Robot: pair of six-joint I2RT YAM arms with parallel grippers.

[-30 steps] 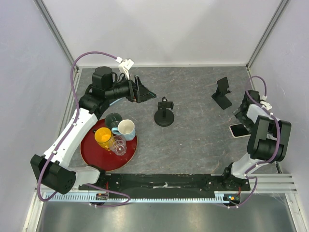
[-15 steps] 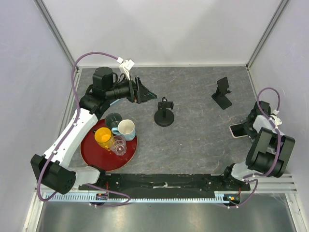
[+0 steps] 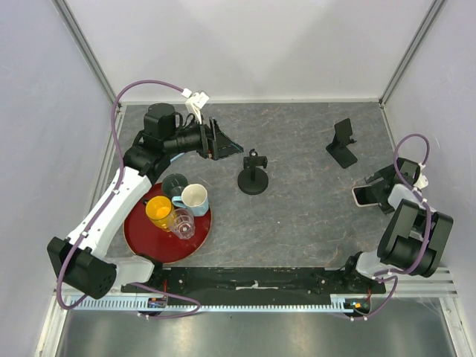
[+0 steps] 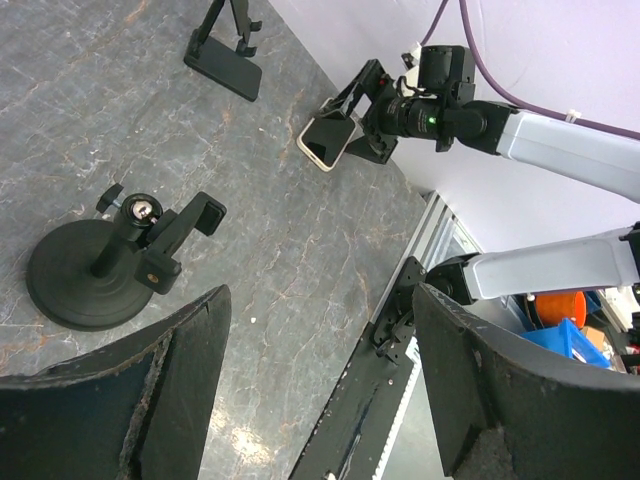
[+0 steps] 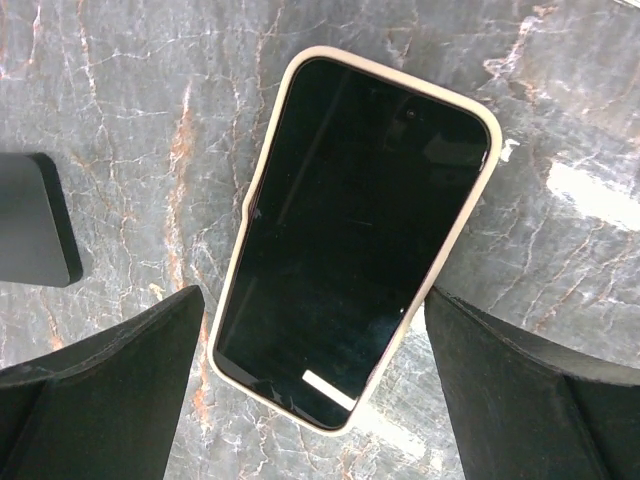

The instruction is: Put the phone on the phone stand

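Note:
The phone, dark screen in a cream case, lies flat on the table at the right edge and also shows in the left wrist view. My right gripper is open, its fingers on either side of the phone's near end, right above it. The black angled phone stand stands behind the phone, apart from it; its base corner shows in the right wrist view. My left gripper is open and empty at the back left.
A black round-based clamp mount stands mid-table. A red tray at the front left holds a yellow cup, a white cup, a clear cup and a dark cup.
My right arm has stayed low by the phone and turned its gripper; the wrist now points at the phone. The left arm has barely moved.

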